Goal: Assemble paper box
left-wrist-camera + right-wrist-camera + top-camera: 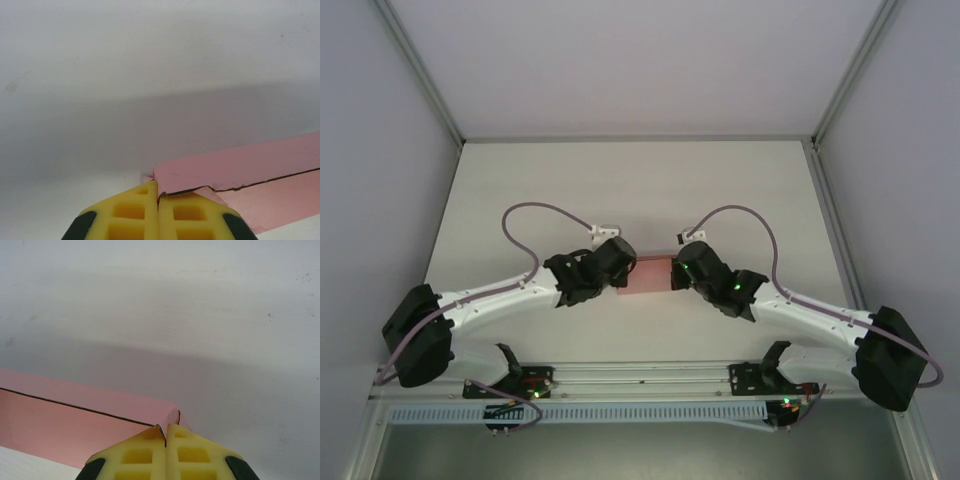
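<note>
The paper box (649, 273) is a small salmon-pink paperboard box in the middle of the white table, held between both arms. My left gripper (159, 192) is shut on the box's left end wall, its yellow fingers (131, 212) pinching the thin edge; the pink wall (240, 165) runs off to the right. My right gripper (166, 432) is shut on the box's right end wall at the corner, with the pink side (65, 420) stretching left. In the top view the left gripper (623, 268) and right gripper (677, 272) hide both ends of the box.
The white table (640, 190) lies open beyond the box, walled by grey panels left, right and behind. A metal rail (640, 385) with the arm bases runs along the near edge. Purple cables (535, 215) loop above each arm.
</note>
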